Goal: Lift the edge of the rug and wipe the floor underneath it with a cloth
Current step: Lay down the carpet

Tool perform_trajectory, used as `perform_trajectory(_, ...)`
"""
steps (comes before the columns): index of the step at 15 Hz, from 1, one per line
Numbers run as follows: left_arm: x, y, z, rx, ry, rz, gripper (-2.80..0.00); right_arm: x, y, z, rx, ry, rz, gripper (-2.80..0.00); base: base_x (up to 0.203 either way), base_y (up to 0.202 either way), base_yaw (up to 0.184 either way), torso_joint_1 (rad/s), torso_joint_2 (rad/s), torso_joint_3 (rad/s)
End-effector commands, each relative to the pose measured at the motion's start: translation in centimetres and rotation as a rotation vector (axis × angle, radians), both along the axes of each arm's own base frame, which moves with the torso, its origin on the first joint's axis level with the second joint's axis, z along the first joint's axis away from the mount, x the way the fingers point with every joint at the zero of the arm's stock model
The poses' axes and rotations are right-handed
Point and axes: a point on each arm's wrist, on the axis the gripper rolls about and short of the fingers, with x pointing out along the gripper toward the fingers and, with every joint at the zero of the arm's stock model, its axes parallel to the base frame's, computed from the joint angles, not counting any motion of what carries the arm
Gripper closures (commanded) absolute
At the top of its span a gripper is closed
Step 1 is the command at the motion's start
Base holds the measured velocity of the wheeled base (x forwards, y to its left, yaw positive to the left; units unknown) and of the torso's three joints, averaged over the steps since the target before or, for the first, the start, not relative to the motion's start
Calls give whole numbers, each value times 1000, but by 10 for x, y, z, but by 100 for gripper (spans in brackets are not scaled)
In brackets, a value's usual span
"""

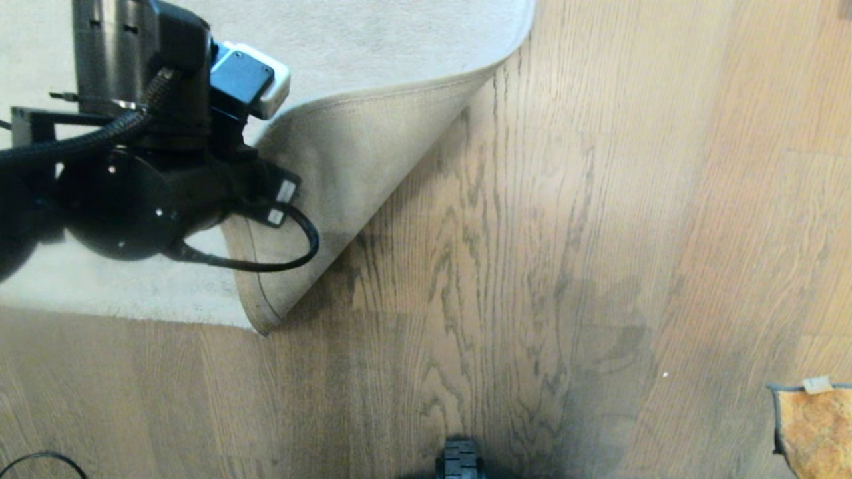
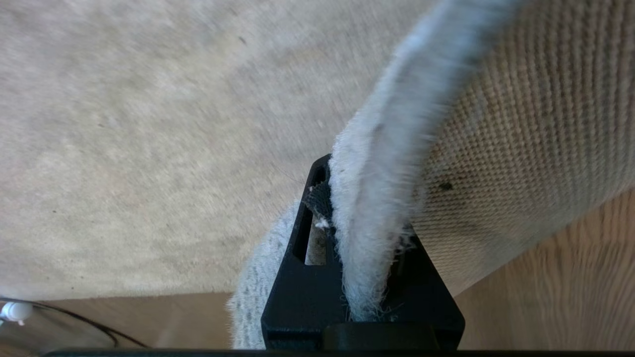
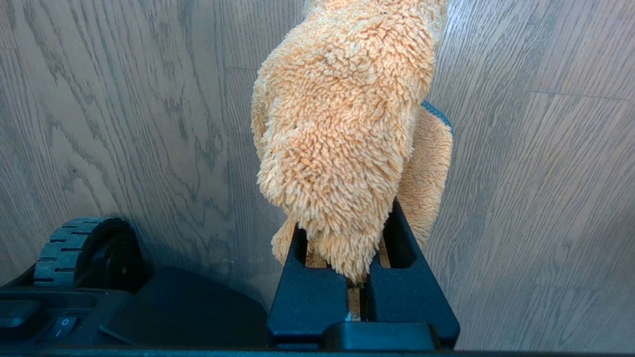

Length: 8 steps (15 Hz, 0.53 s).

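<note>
Pinching the rug edge (image 2: 369, 208) between clenched jaws, the left gripper (image 2: 359, 277) is folding limp, heavy pile; the right gripper (image 3: 362, 287) is clamping the soft cloth (image 3: 342, 124).

Left gripper (image 2: 364, 258) clamped tight on rug edge (image 2: 382, 198), wrist bent over, arm at upper left; right gripper (image 3: 362, 277) pinched on cloth (image 3: 342, 134)

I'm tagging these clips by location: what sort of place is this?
Probably a room in a home: wood-plank floor, a large pale rug with the rug edge folded back, and a fuzzy cleaning cloth.
</note>
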Motion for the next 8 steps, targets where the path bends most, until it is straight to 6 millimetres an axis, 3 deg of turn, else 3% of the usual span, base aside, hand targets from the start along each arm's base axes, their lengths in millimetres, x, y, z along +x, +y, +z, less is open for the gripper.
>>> perform_trajectory(1,-8,5,14,-34,-54,1,0,0,0,0,-1,2,1,0,0,0,0,0,0,0)
perform_trajectory(8,-24,2,24,-96,-92,-14,0,0,0,0,-1,2,1,0,0,0,0,0,0,0)
